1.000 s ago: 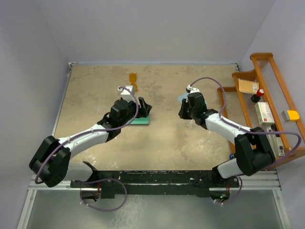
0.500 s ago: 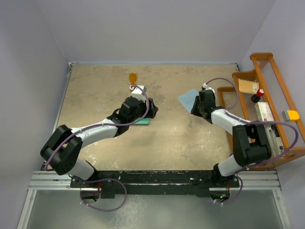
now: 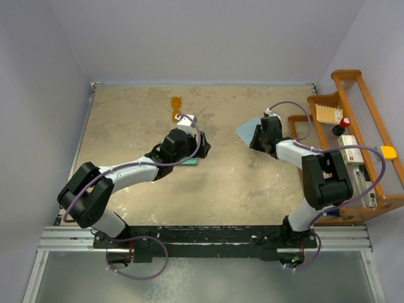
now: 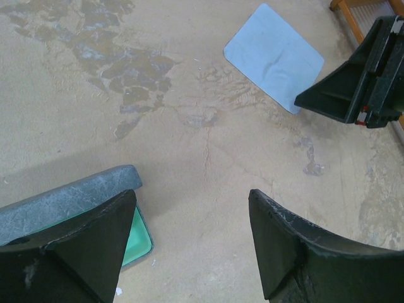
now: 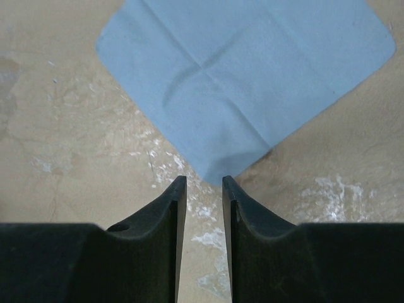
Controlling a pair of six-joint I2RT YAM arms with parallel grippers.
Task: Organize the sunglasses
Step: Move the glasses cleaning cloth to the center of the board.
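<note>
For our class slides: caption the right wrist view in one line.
Right gripper, jaws slightly apart, poised at a corner of the blue cloth.

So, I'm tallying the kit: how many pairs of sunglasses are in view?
1: the orange sunglasses lie on the table near its far edge, left of centre. Another pair could be hidden from these views.
</note>
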